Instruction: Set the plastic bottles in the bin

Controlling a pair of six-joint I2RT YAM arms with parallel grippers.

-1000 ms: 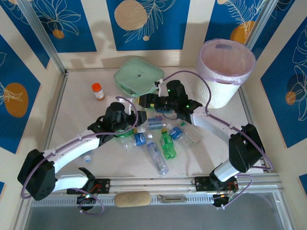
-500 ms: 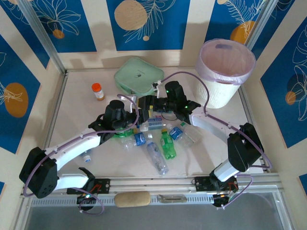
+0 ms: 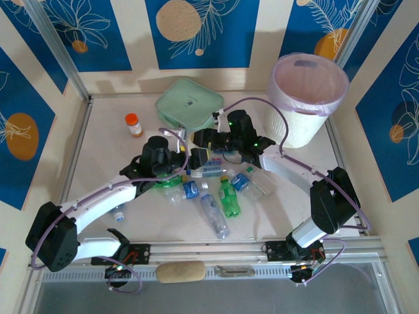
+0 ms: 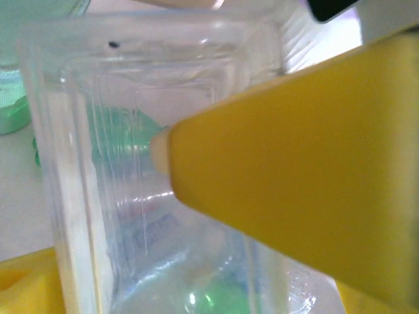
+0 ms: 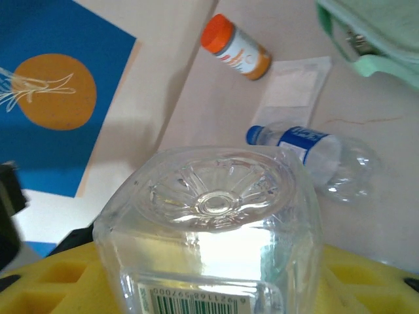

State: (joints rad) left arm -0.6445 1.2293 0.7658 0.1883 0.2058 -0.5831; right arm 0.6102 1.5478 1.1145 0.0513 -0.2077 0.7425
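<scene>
Bottle: clear bottle [image 5: 216,222] sat base-outward between the yellow pads of the right gripper [image 5: 209,281], with a barcode label on the near side. It was off the table, mid-workspace.
Bin: the bin [image 3: 298,131] stood at the far right corner, well apart from the bottle, mouth open.
Loose bottles: a cluster of loose bottles [image 3: 226,196] lay on the table between the arms. One more, blue-capped [image 5: 314,154], lay beyond them near the pill bottle [image 5: 236,47].
Weight (judged): no liquid seen, so probably empty and very light.
Wall (judged): thin plastic, springy, and likely to dent or squirt out under a hard squeeze. The moulded base looked stiffer.
Surface (judged): bare plastic is slick, and the label band should give more friction.
Hold point (judged): across the mid-body on the label. The neck or cap would suit only a narrow pinch.
Right gripper: narrowed, with pads against both flanks of the bottle, holding it.
Left gripper: the left gripper [image 3: 183,169] sat just beside the right one. Its yellow finger [image 4: 294,183] lay against a clear, ribbed, square-cornered wall close to the lens, with a second yellow edge at lower left. I could not tell whether it gripped or stood loose, nor whether that wall was the same bottle.
</scene>
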